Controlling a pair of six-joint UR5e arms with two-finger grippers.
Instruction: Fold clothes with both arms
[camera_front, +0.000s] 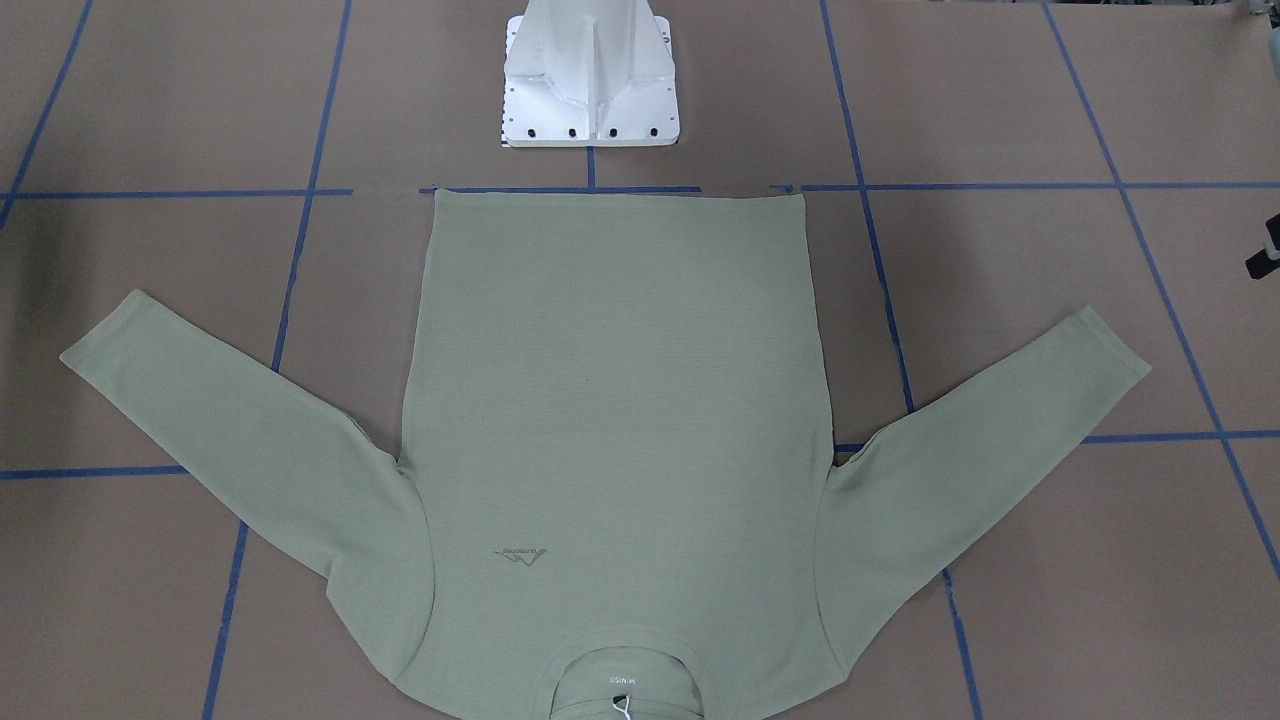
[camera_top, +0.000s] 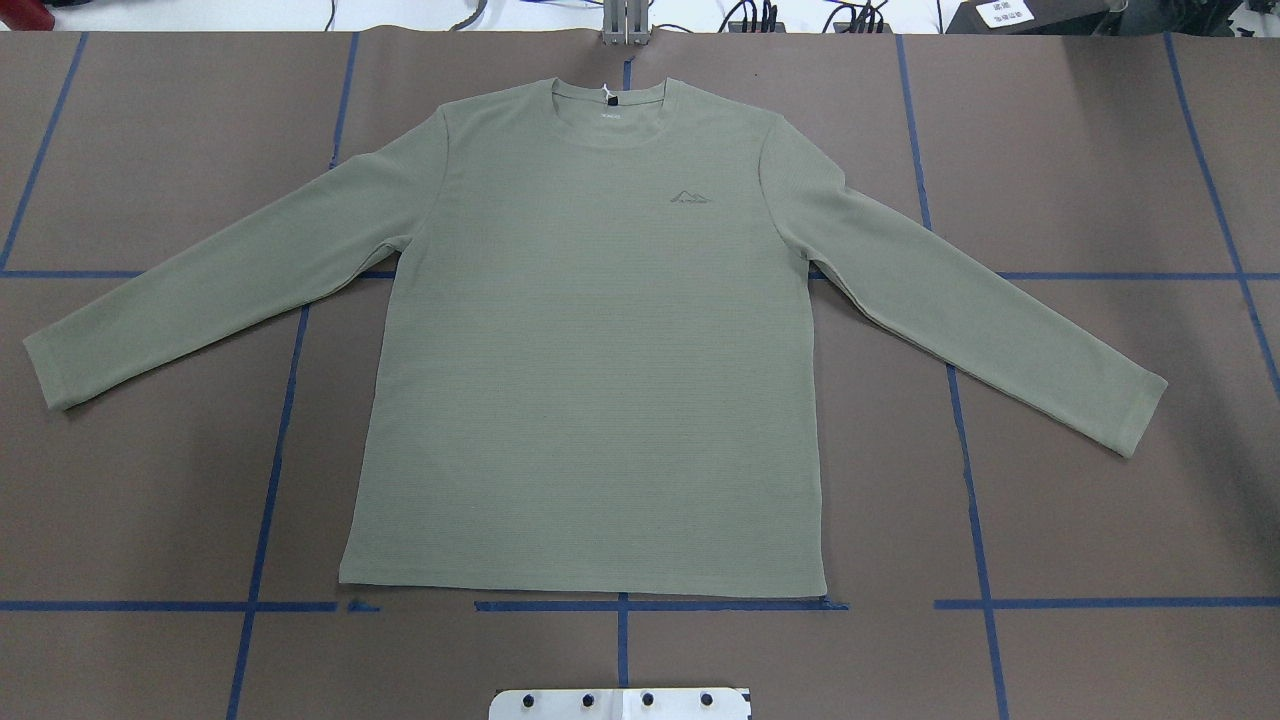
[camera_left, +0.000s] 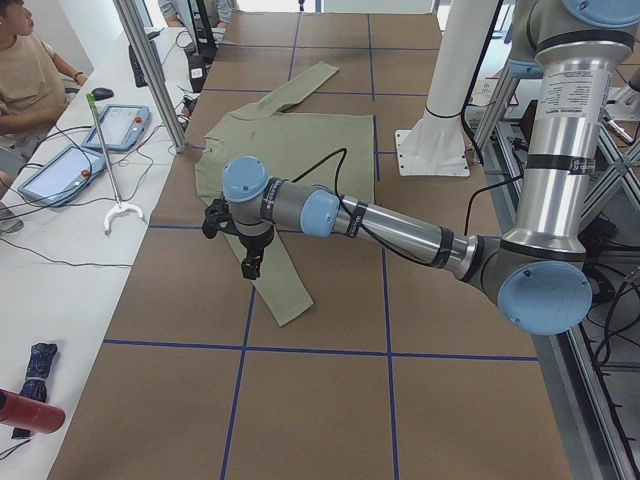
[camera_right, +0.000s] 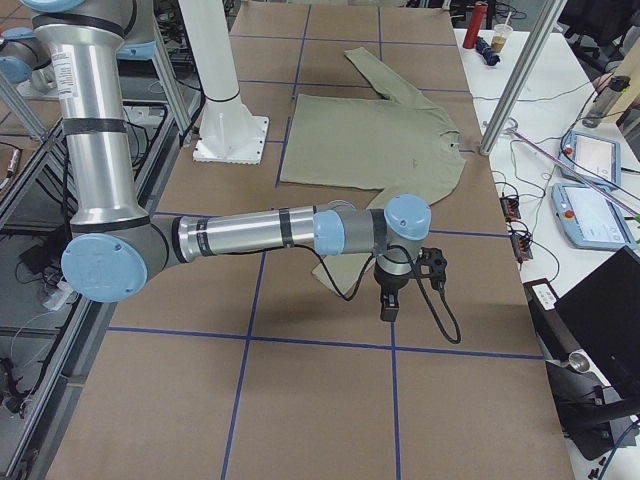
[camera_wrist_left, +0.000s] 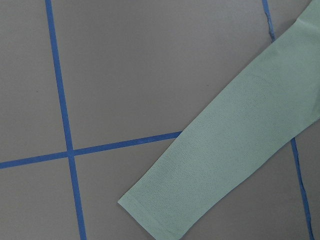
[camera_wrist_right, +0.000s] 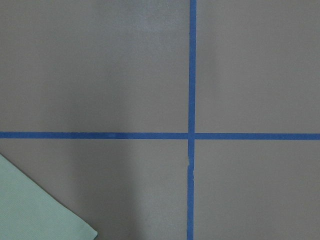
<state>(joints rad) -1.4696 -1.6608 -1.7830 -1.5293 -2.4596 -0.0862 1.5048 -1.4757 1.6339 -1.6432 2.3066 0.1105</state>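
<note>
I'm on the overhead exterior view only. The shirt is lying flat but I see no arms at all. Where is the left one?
Observer: The exterior left view shows the left arm stretched out over the table, with the left tool hanging over the shirt's near sleeve.
Operator: And the right one?
Observer: The right arm reaches out on the other side. The right tool is close to the other cuff, and its wrist camera shows mostly bare table with only a corner of that cuff.
</note>
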